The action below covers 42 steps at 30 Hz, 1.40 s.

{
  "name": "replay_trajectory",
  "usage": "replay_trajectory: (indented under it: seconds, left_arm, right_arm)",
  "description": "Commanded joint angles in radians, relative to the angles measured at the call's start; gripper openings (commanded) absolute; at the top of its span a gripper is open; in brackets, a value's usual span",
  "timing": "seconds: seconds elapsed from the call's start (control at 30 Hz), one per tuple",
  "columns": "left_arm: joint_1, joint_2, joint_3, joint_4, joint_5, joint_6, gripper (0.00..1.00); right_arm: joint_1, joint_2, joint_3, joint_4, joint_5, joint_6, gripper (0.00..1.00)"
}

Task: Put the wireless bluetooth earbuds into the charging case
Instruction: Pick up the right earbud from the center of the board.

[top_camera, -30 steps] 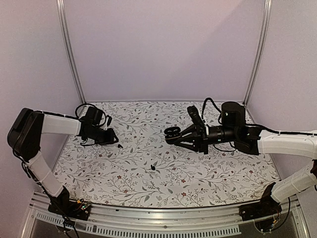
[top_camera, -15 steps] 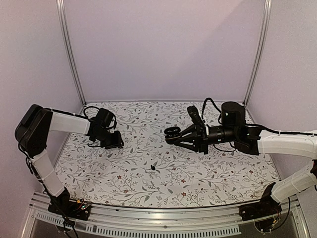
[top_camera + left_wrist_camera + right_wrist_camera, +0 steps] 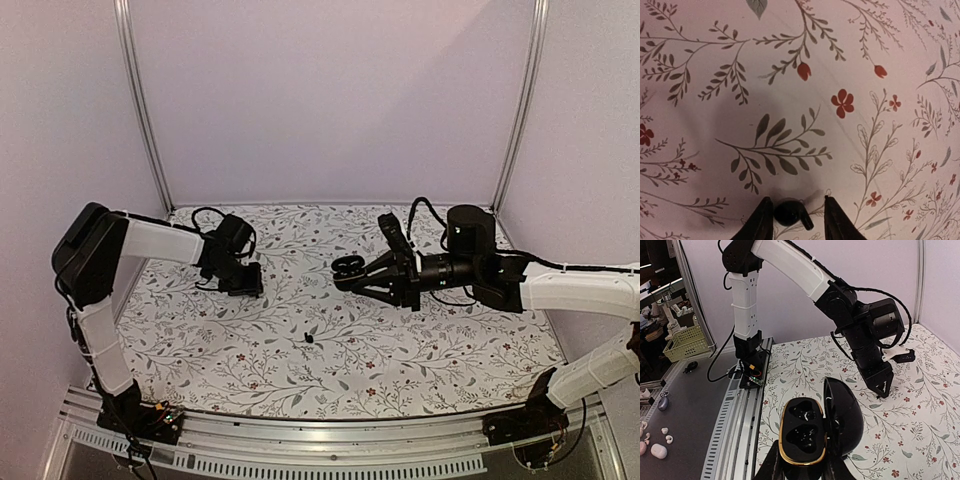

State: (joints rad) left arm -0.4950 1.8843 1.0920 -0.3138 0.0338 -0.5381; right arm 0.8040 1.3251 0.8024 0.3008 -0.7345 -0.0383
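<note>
L gripper (image 3: pixel 796 206) is pinching prob. an earbud (image 3: pixel 789 212) left of mid-table; R gripper (image 3: pixel 802 466) is clamping open case (image 3: pixel 805 435); needs squaring earbud over case, slow.

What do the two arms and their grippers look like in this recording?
They match. The left arm and right arm have white tubular shells between bulky black joints. Loose black cables loop near each wrist. The left gripper and right gripper are all black, with narrow tapering fingers. No sleeves or readable markings show.

Wide open cloth (image 3: pixel 420 350) — one earbud (image 3: pixel 309 338) lies midway.
</note>
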Motion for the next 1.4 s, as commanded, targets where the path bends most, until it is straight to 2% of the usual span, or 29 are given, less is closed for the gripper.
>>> replay_trajectory:
  seconds: [0.0,0.47,0.77,0.87,1.07,1.37]
  left_arm:
    - [-0.035,0.044,0.061,-0.094,-0.068,0.064,0.32]
    - [-0.123,0.114,0.174,-0.220,-0.162,0.176,0.28]
    - [-0.149,0.165,0.264,-0.233,-0.163,0.271,0.29]
    - [-0.154,0.170,0.281,-0.252,-0.169,0.292,0.33]
    - [-0.152,0.159,0.296,-0.322,-0.231,0.270,0.37]
    - [-0.153,0.175,0.297,-0.332,-0.187,0.249,0.34]
  right_arm:
    - [-0.006,-0.021,-0.009,0.021,0.008,-0.002,0.00]
    - [-0.005,-0.014,-0.008,0.021,0.005,-0.003,0.00]
    - [-0.006,-0.006,-0.002,0.022,0.001,-0.003,0.00]
    - [-0.005,-0.006,0.000,0.021,0.003,-0.003,0.00]
    - [-0.005,-0.006,-0.003,0.021,0.002,-0.003,0.00]
    - [-0.006,-0.005,-0.003,0.021,0.001,-0.006,0.00]
